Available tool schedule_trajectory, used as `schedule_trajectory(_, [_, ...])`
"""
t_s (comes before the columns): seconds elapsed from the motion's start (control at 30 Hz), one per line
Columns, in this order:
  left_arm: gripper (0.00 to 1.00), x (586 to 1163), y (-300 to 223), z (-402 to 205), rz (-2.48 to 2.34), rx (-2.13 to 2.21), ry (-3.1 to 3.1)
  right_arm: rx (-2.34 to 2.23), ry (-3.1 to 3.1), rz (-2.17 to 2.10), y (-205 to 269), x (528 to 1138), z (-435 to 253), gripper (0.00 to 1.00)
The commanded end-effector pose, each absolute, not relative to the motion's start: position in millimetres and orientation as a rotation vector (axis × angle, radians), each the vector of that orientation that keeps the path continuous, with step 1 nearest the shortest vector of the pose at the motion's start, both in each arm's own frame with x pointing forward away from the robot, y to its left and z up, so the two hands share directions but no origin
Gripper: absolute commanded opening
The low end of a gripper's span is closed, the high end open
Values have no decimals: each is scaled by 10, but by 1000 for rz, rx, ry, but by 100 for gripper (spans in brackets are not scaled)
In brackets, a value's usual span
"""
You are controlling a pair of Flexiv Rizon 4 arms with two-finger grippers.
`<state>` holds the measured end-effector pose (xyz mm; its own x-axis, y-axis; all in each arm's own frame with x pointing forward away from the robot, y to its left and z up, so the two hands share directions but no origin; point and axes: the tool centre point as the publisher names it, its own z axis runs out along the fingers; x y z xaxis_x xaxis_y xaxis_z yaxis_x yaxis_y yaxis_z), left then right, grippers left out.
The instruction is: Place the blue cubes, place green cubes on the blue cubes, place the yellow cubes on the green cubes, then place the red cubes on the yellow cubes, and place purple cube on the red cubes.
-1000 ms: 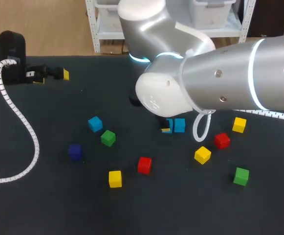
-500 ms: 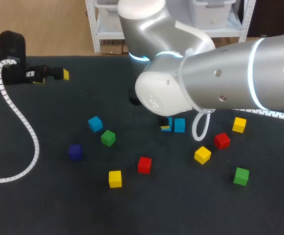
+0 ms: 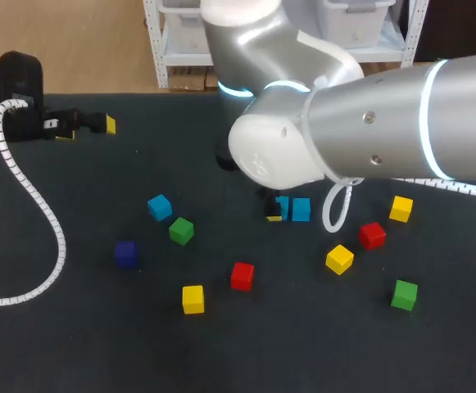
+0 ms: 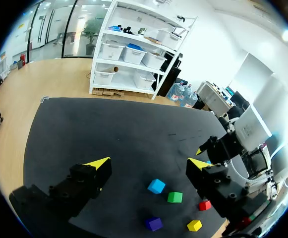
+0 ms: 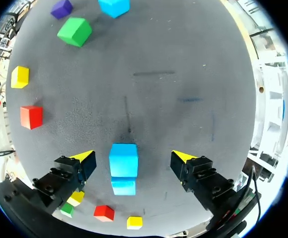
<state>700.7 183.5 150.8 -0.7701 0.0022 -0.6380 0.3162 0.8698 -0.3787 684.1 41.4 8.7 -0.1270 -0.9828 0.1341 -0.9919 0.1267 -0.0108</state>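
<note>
Two light blue cubes point(image 5: 123, 159) point(image 5: 123, 187) sit touching side by side on the black mat, and the head view shows them as a pair point(image 3: 301, 210). My right gripper point(image 5: 134, 158) hangs open over them, one cube between its fingers and touching neither. Only one yellow fingertip point(image 3: 274, 218) shows under the right arm in the head view. A third blue cube point(image 3: 159, 206), a green cube point(image 3: 181, 231) and a purple cube point(image 3: 125, 253) lie to the left. My left gripper point(image 4: 148, 162) is open and empty at the far left back point(image 3: 86, 124).
Red cubes point(image 3: 242, 276) point(image 3: 372, 235), yellow cubes point(image 3: 192, 299) point(image 3: 339, 259) point(image 3: 401, 209) and a second green cube point(image 3: 404, 294) are scattered across the front of the mat. A white coiled cable point(image 3: 33, 205) trails over the left side.
My right gripper's fingers have spread apart and let go of the blue cube, which now rests beside the other blue one. The left arm has stayed still.
</note>
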Motion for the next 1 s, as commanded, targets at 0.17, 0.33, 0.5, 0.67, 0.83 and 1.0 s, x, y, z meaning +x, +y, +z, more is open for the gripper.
schedule_trajectory(0.17, [100, 7001, 1846, 1498, -634, 231, 2376, 1981, -2338, 24, 170, 6829, 585, 100])
schedule_trajectory(0.33, [100, 7001, 1846, 1498, -634, 231, 2376, 1946, -2428, -60, 9, 6807, 763, 100])
schedule_trajectory(0.5, [100, 7001, 1846, 1498, -634, 231, 2376, 1876, -2562, -187, -138, 6755, 932, 100])
schedule_trajectory(0.67, [100, 7001, 1846, 1498, -634, 231, 2376, 1739, -2709, -367, -296, 6717, 1124, 100])
schedule_trajectory(0.83, [100, 7001, 1846, 1498, -634, 231, 2376, 1574, -2910, -524, -465, 6647, 1311, 100])
schedule_trajectory(1.0, [100, 7001, 1846, 1498, -634, 231, 2376, 1430, -3075, -640, -590, 6527, 1456, 100])
